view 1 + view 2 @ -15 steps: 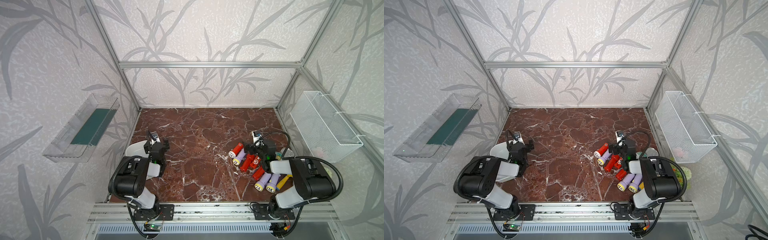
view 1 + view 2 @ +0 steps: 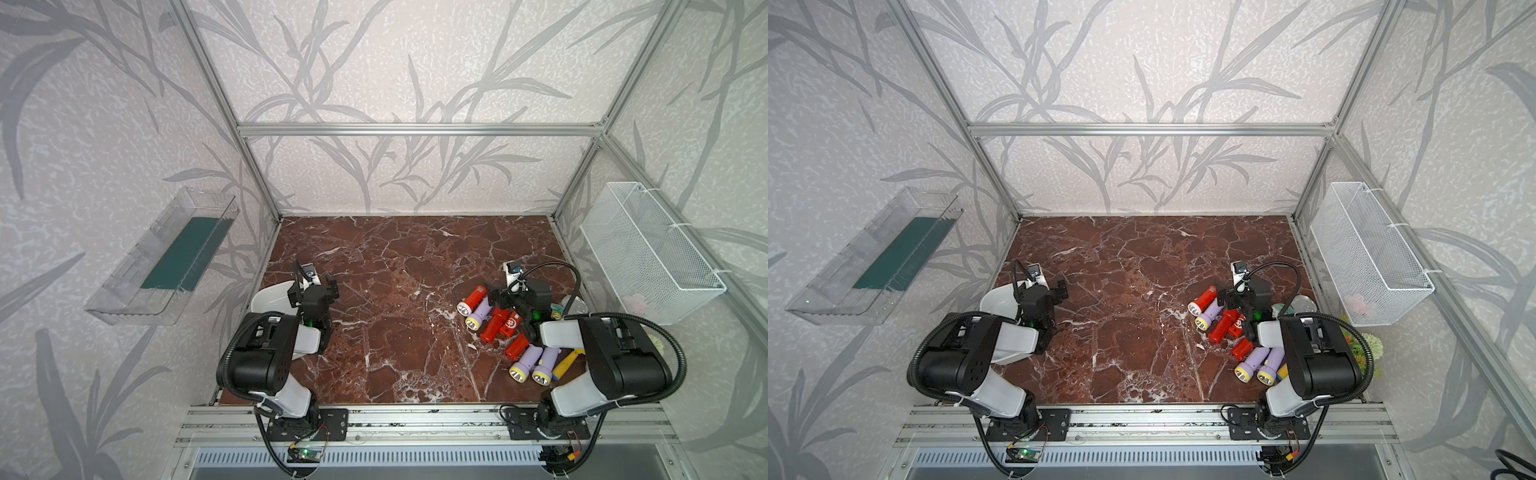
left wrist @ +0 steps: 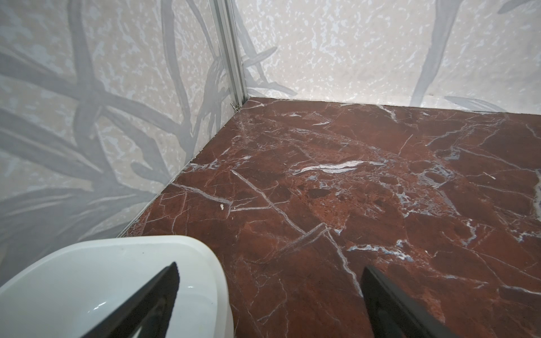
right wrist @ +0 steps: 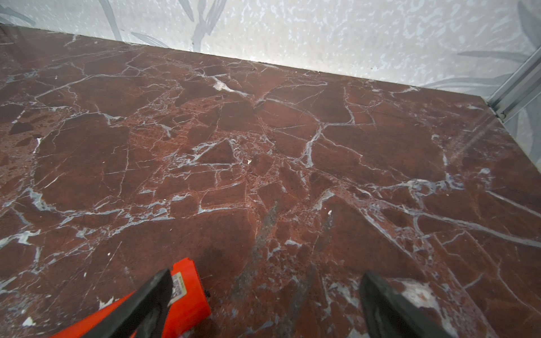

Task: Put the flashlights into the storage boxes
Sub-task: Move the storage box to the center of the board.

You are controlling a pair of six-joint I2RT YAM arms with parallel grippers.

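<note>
On the right side of the table, eight flashlights lie in a loose heap, and none has shifted in the last half second. Neither arm has visibly moved either. The right gripper hangs over the far end of the heap, jaws spread wide and empty. One finger crosses the butt of a red flashlight; whether it touches, I cannot tell. Across the table, well apart from the heap, the left gripper stands just as wide and empty, half over the tray by the left wall. The part of the tray in view holds nothing. By my reading no pick has begun, so all eight remain to be carried.
</note>
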